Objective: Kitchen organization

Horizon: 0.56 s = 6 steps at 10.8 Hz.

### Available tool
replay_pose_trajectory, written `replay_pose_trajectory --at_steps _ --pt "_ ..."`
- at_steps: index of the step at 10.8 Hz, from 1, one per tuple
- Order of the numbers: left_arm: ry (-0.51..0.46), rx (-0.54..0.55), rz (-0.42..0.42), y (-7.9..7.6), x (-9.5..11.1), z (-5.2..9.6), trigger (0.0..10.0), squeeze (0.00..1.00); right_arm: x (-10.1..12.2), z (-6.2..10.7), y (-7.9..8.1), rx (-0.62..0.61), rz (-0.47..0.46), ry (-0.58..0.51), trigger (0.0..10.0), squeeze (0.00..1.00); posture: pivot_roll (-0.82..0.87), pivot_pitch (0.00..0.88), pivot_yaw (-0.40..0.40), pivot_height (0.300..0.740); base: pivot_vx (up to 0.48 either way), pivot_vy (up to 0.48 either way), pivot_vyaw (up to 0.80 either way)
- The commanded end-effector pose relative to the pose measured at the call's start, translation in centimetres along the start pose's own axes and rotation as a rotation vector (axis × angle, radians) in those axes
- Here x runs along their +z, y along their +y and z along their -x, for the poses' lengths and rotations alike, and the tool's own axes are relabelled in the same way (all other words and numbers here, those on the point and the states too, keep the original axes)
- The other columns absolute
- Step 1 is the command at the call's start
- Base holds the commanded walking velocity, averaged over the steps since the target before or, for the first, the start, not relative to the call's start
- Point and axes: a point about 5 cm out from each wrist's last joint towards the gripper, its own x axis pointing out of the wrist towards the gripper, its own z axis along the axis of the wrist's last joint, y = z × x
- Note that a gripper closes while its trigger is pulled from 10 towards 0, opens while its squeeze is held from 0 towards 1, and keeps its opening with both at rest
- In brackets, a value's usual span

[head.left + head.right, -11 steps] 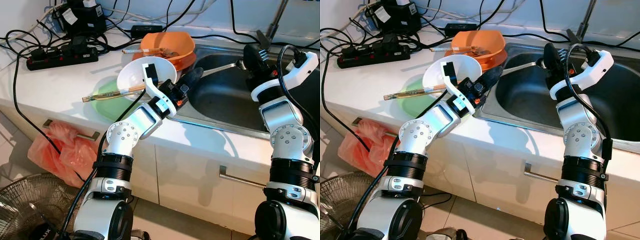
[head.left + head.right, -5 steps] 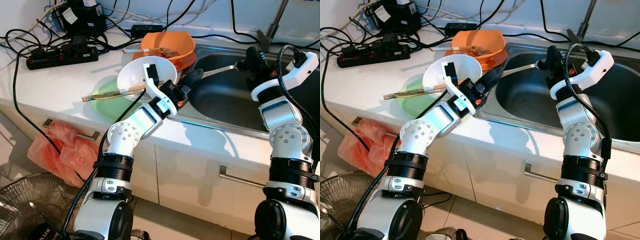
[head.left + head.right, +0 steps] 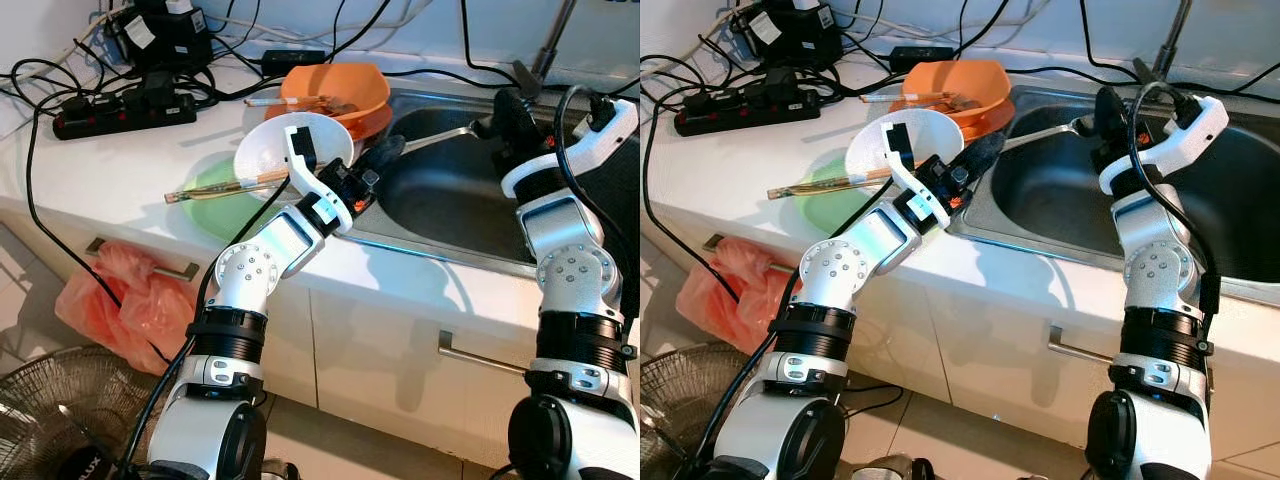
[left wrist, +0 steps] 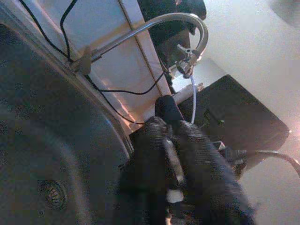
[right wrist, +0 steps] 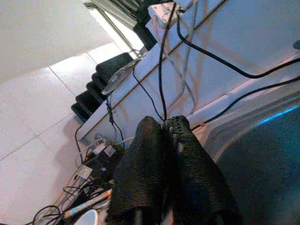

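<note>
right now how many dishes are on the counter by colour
orange dishes: 2
white bowl: 1
green plate: 1
total: 4

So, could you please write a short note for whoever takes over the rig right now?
Left gripper: shut on a metal utensil, held over the sink.
Right gripper: shut at the utensil's far end; whether it grips it is unclear.
On the counter: white bowl and chopsticks on the green plate; two stacked orange dishes behind, with more chopsticks in the top one.
Done: utensil picked up.
Left: set the utensil down, then sort the bowls, plate and chopsticks.
</note>
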Motion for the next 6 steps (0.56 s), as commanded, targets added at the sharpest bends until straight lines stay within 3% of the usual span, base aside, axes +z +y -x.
replay_pose_trajectory --at_steps 1,6 --pt "0.033 -0.077 0.046 -1.34 -2.21 -1.16 10.0 1.00 0.16 -0.11 -0.38 -0.036 0.028 -0.003 0.0 0.00 0.08 0.042 0.071 0.740 0.000 0.000 0.00" --pt "0.070 -0.105 0.032 -1.93 -2.33 -1.05 10.0 1.00 -0.27 -0.13 -0.43 -0.051 0.037 -0.005 0.0 0.00 0.09 0.040 0.072 0.740 0.000 0.000 0.00"
